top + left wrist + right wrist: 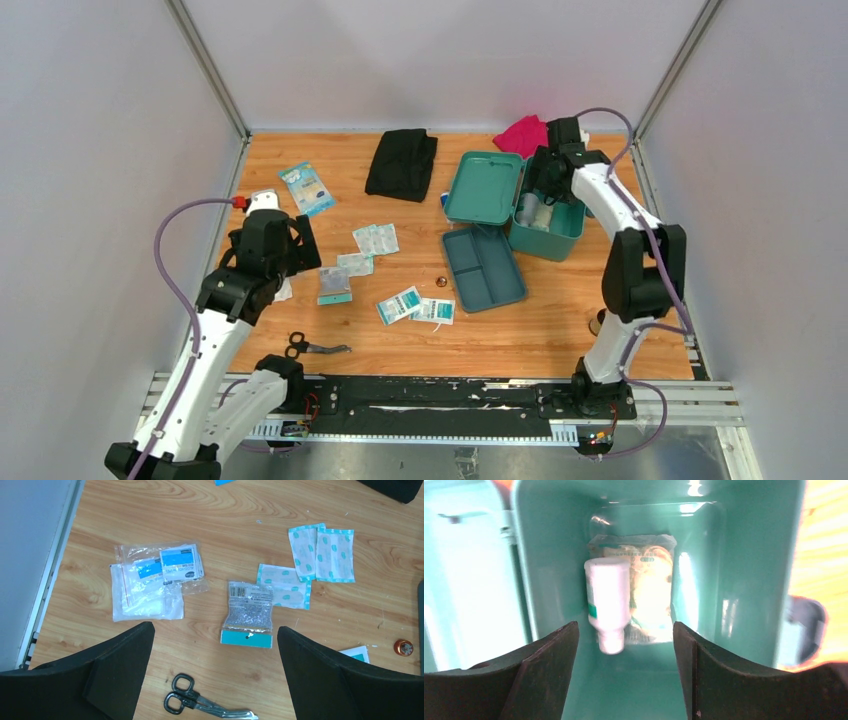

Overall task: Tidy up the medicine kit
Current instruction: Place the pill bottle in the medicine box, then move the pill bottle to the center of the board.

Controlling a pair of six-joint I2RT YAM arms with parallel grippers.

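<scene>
Glossy teal plastic medicine kit (560,243), rectangular w/ rounded corners, sits open directly below the right gripper (624,630); a white cylindrical bottle (608,595) and crinkly clear packet (651,587) lie on its smooth floor. Right jaws are spread, gripping nothing. Left gripper (215,630) hangs spread wide, empty, over a crinkled foil pouch (248,611) on wood-grain tabletop (200,510), kit well off to its right.

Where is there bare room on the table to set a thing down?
Bare wooden table lies along the near edge, between the black-handled metal scissors and the right arm's base, in front of the teal two-compartment plastic tray. It is crowded left of that tray, where flat paper plaster packets lie close.
</scene>
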